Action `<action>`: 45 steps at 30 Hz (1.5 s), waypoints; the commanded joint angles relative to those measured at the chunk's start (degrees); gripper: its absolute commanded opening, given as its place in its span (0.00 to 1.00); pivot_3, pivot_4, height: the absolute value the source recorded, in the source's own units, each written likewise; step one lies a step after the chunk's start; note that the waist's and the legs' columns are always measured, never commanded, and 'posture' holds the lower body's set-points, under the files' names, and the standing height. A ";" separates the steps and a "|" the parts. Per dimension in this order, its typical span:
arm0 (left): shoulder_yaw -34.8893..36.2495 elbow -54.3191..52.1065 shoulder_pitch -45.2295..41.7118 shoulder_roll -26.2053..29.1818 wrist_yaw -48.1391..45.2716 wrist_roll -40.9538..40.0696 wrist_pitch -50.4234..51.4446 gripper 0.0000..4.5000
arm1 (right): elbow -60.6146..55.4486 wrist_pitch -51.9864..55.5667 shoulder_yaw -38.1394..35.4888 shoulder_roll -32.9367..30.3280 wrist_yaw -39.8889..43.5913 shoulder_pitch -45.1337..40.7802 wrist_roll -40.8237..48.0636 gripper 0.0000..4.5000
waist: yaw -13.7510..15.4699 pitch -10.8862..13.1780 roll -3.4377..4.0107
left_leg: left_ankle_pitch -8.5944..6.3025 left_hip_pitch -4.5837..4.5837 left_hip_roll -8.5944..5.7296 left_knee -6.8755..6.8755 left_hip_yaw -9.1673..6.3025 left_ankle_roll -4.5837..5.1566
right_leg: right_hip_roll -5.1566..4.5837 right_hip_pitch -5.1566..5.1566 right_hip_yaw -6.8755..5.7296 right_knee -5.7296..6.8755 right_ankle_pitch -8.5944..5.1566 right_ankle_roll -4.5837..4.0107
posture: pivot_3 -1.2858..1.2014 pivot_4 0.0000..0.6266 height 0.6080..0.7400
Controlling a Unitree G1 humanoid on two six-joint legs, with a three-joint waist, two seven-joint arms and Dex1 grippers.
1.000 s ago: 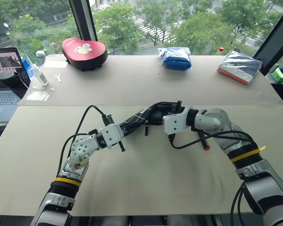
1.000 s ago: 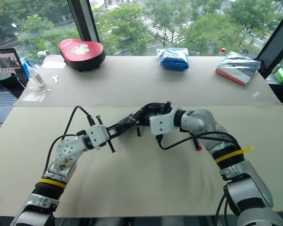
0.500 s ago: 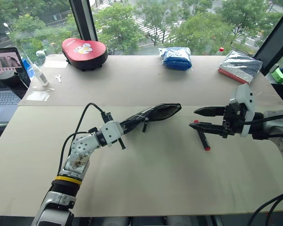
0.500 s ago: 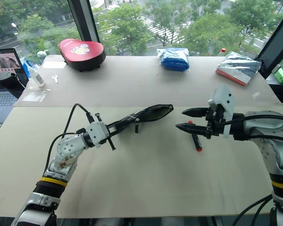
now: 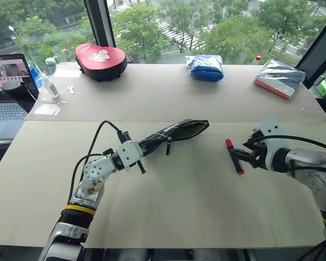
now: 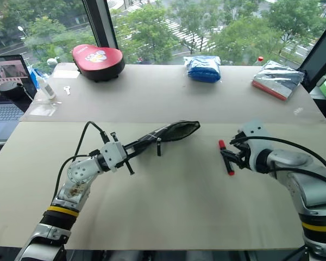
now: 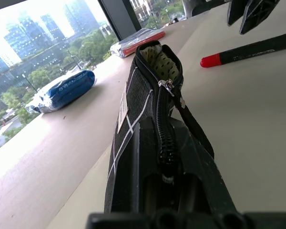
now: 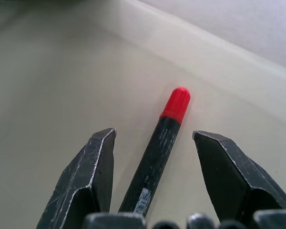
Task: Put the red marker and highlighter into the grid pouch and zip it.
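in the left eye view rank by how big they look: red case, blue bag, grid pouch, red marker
1. grid pouch, though it is nearer the camera
2. red case
3. blue bag
4. red marker

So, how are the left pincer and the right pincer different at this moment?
The left pincer is shut on the grid pouch and holds it up off the table; the right pincer is open and holds nothing. The left one points level toward the right; the right one tilts down, its fingers either side of the red marker, which lies on the table. Both have two black fingers.
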 commanded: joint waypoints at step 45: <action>0.33 0.73 -2.45 -0.45 0.12 -0.53 -2.13 0.00 | 6.89 -55.81 8.92 -9.39 15.57 -7.68 -24.00 0.12 | -0.24 0.02 0.00 | -0.04 0.74 0.04 -0.06 0.02 0.07 | 0.10 0.67 0.02 -0.07 -0.06 0.09 | 0.52 0.24 1.00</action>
